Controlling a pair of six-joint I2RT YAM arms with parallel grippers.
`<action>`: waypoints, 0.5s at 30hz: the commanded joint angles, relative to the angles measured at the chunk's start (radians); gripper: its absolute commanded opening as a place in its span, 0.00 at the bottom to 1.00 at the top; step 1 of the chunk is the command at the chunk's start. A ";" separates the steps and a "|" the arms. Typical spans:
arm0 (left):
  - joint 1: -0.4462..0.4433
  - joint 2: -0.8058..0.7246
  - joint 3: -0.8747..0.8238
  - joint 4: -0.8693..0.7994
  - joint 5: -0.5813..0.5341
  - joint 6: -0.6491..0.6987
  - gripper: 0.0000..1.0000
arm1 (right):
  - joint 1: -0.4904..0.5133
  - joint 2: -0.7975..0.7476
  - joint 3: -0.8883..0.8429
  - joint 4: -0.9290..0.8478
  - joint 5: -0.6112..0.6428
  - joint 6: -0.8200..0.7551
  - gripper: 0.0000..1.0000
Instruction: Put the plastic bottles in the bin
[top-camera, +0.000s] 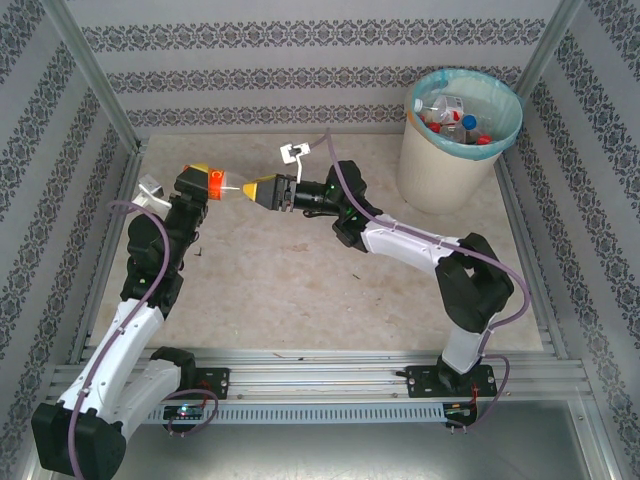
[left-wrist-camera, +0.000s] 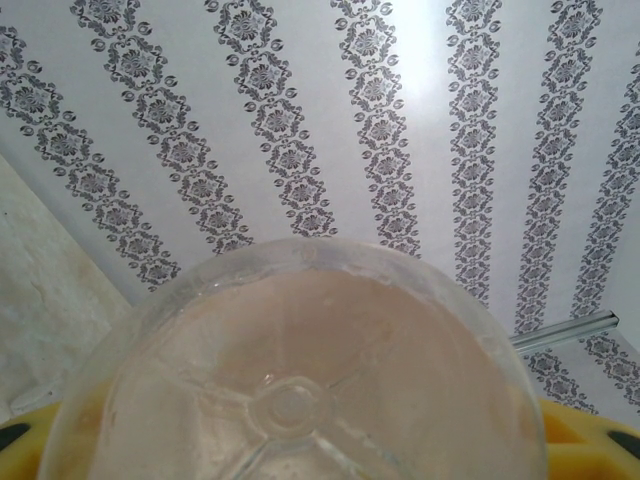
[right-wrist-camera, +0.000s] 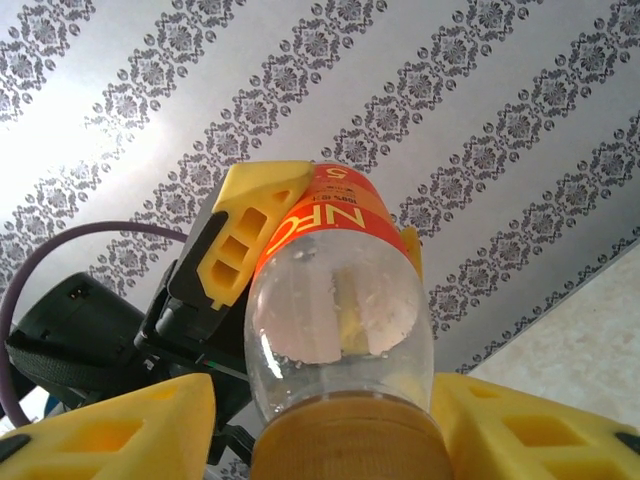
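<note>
left fingers (right-wrist-camera: 245, 225): closed on the plastic bottle (right-wrist-camera: 335, 300), one yellow finger on either side of its orange label.
right fingers (right-wrist-camera: 110, 430): they stand on either side of the tan cap (right-wrist-camera: 350, 440). one looks to be against it, the other shows a sliver of gap. cannot tell whether they clamp it.
plastic bottle: clear-bodied, spanning from one set of fingers to the other, upper left of centre in the top view.
bin (top-camera: 440, 160): upper right of the top view, standing on the worktop (top-camera: 300, 290), well apart from the held bottle.
other bottles (top-camera: 455, 115): lying inside the bin.
</note>
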 joint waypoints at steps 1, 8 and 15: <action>0.010 -0.018 -0.007 0.081 -0.021 -0.016 0.50 | 0.010 0.022 0.037 0.058 -0.020 0.019 0.57; 0.011 -0.025 -0.017 0.096 -0.044 -0.026 0.50 | 0.013 0.028 0.030 0.064 -0.008 0.026 0.55; 0.011 -0.021 -0.022 0.105 -0.042 -0.024 0.50 | 0.013 0.034 0.049 0.066 -0.026 0.046 0.35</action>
